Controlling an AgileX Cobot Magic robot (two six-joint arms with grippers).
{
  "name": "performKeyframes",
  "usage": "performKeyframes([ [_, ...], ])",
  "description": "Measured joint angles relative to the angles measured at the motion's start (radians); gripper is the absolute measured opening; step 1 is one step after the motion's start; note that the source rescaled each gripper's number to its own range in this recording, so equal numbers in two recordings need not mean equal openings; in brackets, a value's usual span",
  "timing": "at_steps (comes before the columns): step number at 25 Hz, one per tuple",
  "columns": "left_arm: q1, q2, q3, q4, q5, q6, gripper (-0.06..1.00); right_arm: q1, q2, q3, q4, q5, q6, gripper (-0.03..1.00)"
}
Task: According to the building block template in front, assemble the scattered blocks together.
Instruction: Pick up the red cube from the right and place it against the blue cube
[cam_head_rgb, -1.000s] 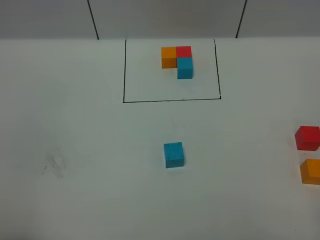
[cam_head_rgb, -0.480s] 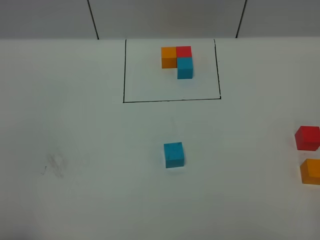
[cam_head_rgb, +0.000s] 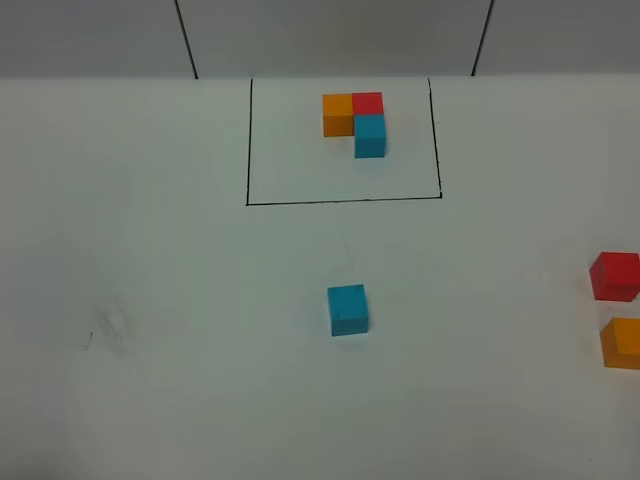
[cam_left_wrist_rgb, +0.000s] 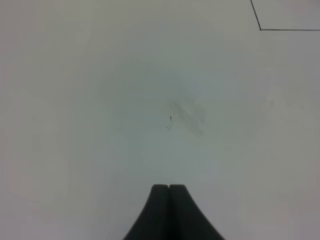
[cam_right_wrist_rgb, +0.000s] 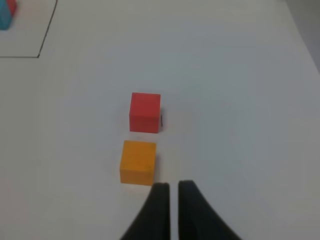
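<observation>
Ahead of the right gripper, the nearer loose cube lies on the table just off the fingertips, offset toward the template side and not touching them. The farther loose cube lies directly beyond it, close but apart. The template lies far ahead on that same side, inside the drawn frame.

Ahead of the left gripper lies a scuff mark. One frame corner lies farther ahead, toward the other arm.

The third loose cube lies outside the frame on the robot's side, well apart from the other two.
</observation>
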Motion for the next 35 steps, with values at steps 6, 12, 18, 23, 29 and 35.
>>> performKeyframes([
  [6,0.0,0.0,0.0,0.0,0.0,0.0,0.0,0.0,0.0,0.0,0.0,0.0,0.0,0.0],
  [12,0.0,0.0,0.0,0.0,0.0,0.0,0.0,0.0,0.0,0.0,-0.001,0.0,0.0,0.0],
  [18,0.0,0.0,0.0,0.0,0.0,0.0,0.0,0.0,0.0,0.0,-0.001,0.0,0.0,0.0],
  [23,0.0,0.0,0.0,0.0,0.0,0.0,0.0,0.0,0.0,0.0,-0.001,0.0,0.0,0.0],
  [29,0.0,0.0,0.0,0.0,-0.003,0.0,0.0,0.0,0.0,0.0,-0.001,0.0,0.0,0.0],
  [35,0.0,0.0,0.0,0.0,-0.003,0.0,0.0,0.0,0.0,0.0,-0.001,0.0,-0.019,0.16],
])
